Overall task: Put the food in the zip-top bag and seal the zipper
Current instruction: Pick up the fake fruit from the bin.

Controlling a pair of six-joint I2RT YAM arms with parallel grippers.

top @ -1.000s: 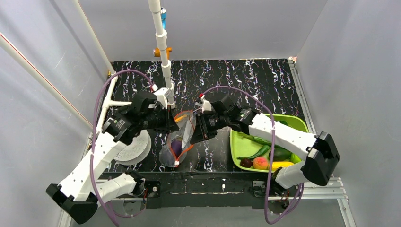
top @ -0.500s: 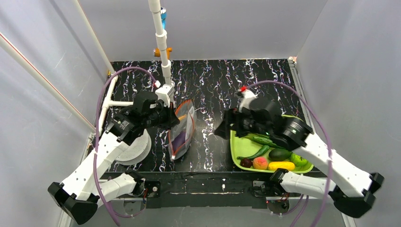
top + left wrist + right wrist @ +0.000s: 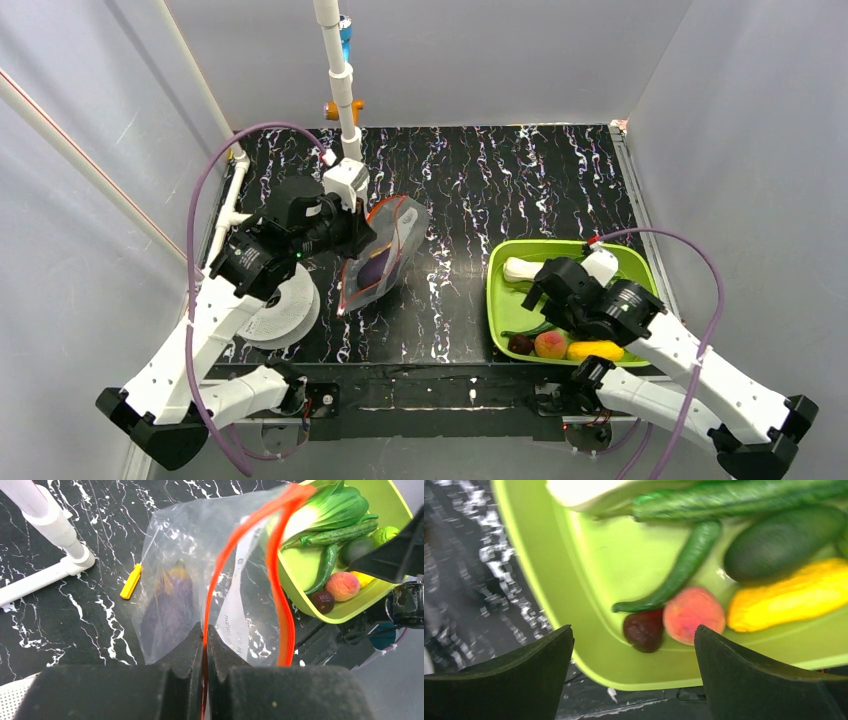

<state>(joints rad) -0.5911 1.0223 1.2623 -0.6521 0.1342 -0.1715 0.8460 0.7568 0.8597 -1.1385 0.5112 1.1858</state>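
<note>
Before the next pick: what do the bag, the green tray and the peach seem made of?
The zip-top bag: thin clear plastic film, glossy and crinkled; the eggplant shows through it. The tray: rigid-looking lime plastic, smooth, soft sheen. The peach: likely a moulded toy, plastic or foam, matte skin; which one I can't tell.

Seeing the zip-top bag as thin clear plastic, crinkled and glossy, and the zipper as a smooth red-orange plastic strip. Noticing through the film a purple eggplant, looking smooth. Finding the tray in shiny lime-green plastic, the peach matt, the yellow piece slightly waxy. Taking the counter for a black marble-look sheet with white veins, mostly matt.
</note>
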